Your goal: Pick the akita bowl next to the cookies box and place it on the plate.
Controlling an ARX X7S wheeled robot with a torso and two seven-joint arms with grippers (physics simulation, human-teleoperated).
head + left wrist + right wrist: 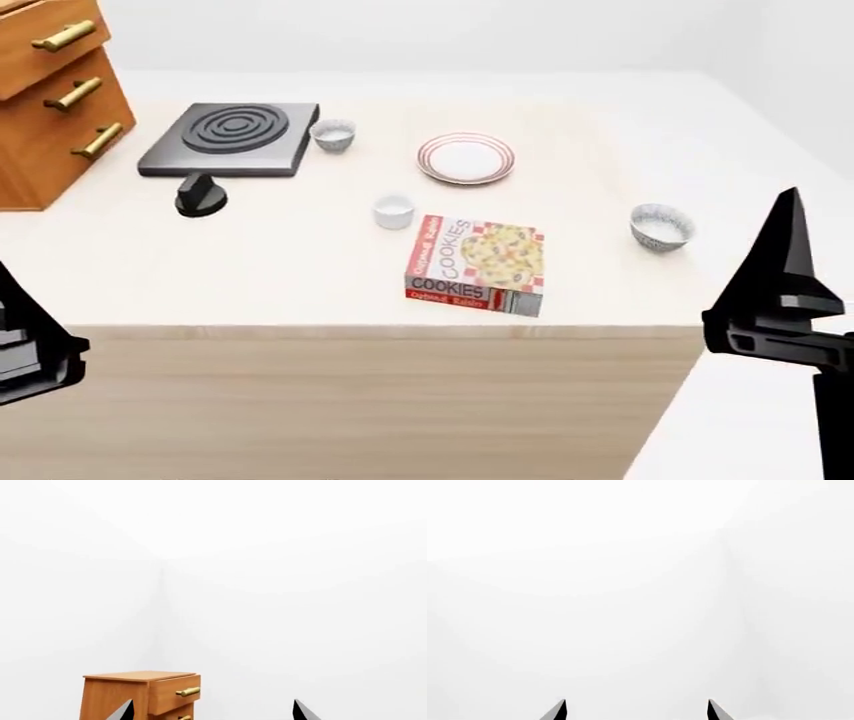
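The akita bowl (662,227), speckled grey-white, stands on the table to the right of the cookies box (478,264), which lies flat near the front edge. The red-ringed plate (466,158) sits behind the box, with nothing on it. A look-alike bowl (332,135) stands by the stove. My left gripper (213,711) is open and empty, low at the head view's left, in front of the table. My right gripper (637,710) is open and empty too; it points up at the front right (787,290), short of the akita bowl. Neither wrist view shows the task's objects.
A black stove plate (235,138) with its knob (200,195) sits at the back left. A plain white cup (394,211) stands just left of the box. A wooden drawer cabinet (54,95) with brass handles stands at the far left, and shows again (143,695) in the left wrist view.
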